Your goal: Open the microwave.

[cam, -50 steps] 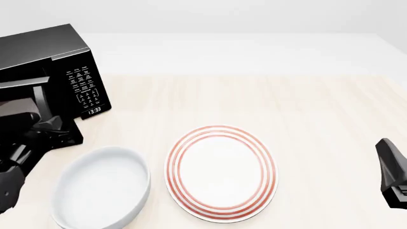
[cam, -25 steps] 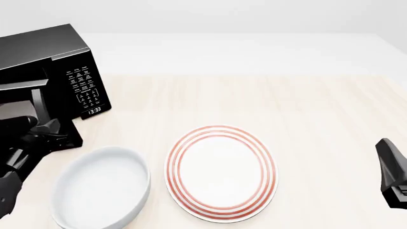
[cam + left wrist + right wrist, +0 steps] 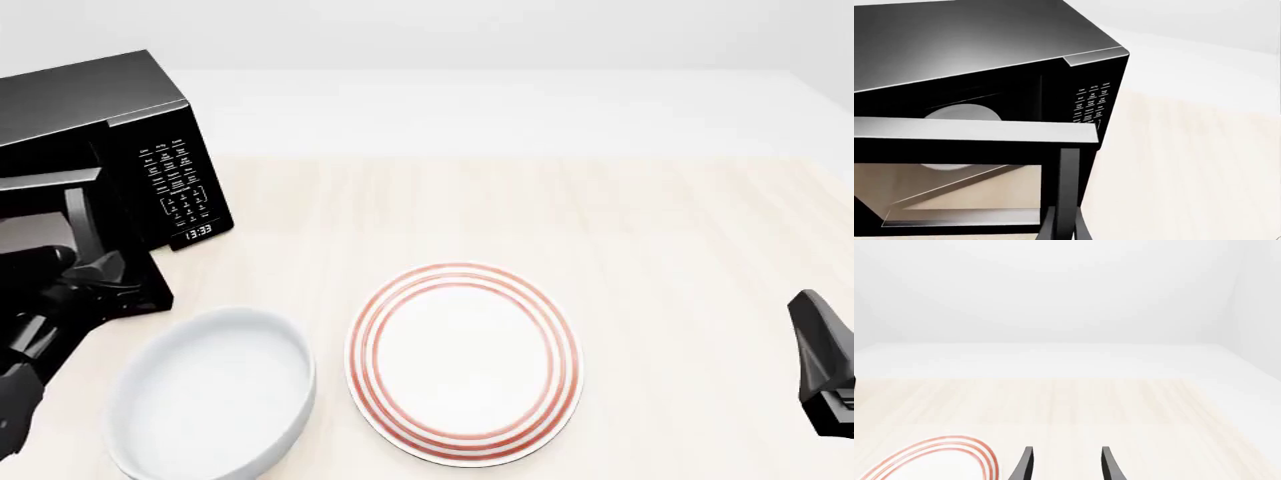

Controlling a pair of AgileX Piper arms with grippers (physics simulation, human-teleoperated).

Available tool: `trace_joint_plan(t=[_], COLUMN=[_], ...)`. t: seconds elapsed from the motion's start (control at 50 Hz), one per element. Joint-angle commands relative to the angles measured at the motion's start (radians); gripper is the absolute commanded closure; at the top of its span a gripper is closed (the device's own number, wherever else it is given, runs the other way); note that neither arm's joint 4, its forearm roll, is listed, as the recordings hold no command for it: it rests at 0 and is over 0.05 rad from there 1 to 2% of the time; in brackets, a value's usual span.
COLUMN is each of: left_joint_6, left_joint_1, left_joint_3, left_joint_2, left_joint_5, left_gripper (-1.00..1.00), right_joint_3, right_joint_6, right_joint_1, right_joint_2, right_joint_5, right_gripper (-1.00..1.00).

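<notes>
Microwave count is one, standing at the far left of my table with its door swung partway out. On the table I also count one white bowl, one red-ringed plate just beside it, and my two arms.

My left wrist view shows what the front view does not: the white turntable plate inside the cavity. It also shows the door's top edge and its vertical bar handle running down right before the camera. My front view alone shows the clock and the bowl.

My left gripper sits at the door's free edge by the handle; it seems clamped there, but I cannot tell for sure, since its fingers are lost in black. My right gripper hangs at the right edge of the table, its two fingers parted, holding and touching nothing.
</notes>
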Motion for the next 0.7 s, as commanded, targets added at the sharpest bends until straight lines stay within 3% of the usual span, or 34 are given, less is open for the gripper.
trace_joint_plan(t=[0.02, 0.04, 0.7], left_joint_6=[-0.026, -0.027, -0.032], left_joint_1=[-0.043, -0.042, -0.005], left_joint_3=[-0.059, -0.059, -0.043], left_joint_2=[-0.052, -0.051, -0.071], left_joint_5=[-0.041, -0.042, -0.038], left_gripper=[1.00, -1.00, -1.00], right_joint_3=[0.000, 0.000, 0.000], right_joint_6=[0.000, 0.000, 0.000], right_joint_1=[0.000, 0.000, 0.000], right_joint_2=[0.000, 0.000, 0.000], right_joint_5=[0.000, 0.000, 0.000], right_gripper=[-1.00, -1.00, -1.00])
